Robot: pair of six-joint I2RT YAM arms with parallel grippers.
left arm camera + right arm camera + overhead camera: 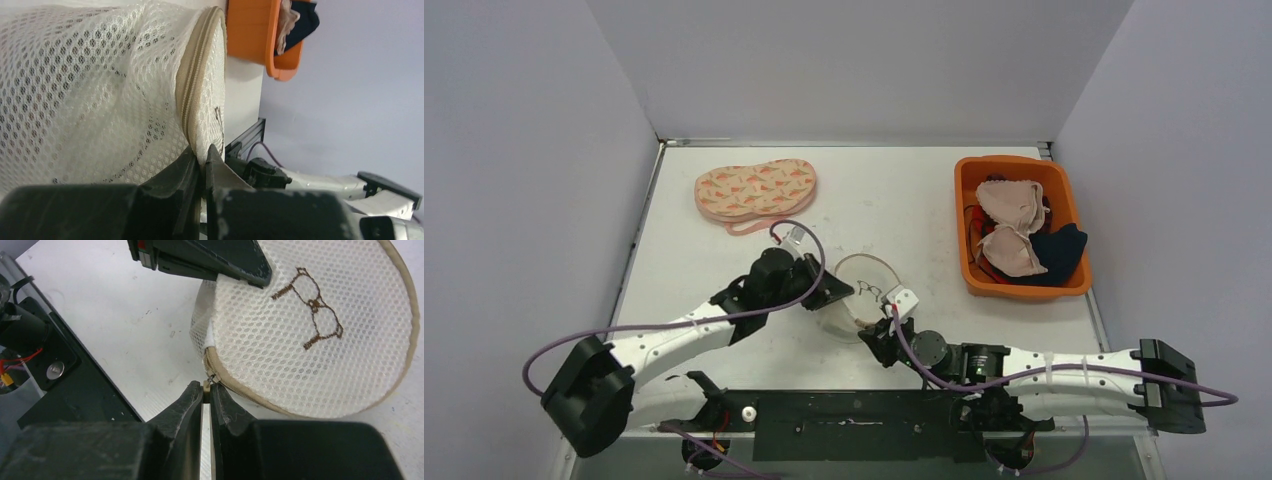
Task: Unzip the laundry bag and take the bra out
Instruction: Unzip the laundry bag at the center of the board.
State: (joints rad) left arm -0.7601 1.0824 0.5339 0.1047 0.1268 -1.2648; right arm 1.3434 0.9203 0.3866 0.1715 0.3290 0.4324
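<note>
Right wrist view. A: zipper pull is seen nipped between the closed fingers of the right pincer, at the near end of the beige zipper. Is the laundry bag braced?

B: Braced. On the left wrist view the left pincer is closed narrow on the mesh rim, just beside the zipper seam. Bag is set on the table, between the two arms.

A: Step judged: unzipping, at its very start. Zipper appears shut along all that shows. Bra?

B: Not made out through the mesh; presumed inside.

A: Next move, as judged: pull to be drawn round the curved seam, rim followed closely, mesh let go by the left pincer. A straight tug is likely to jam the zipper or drag the bag.
</note>
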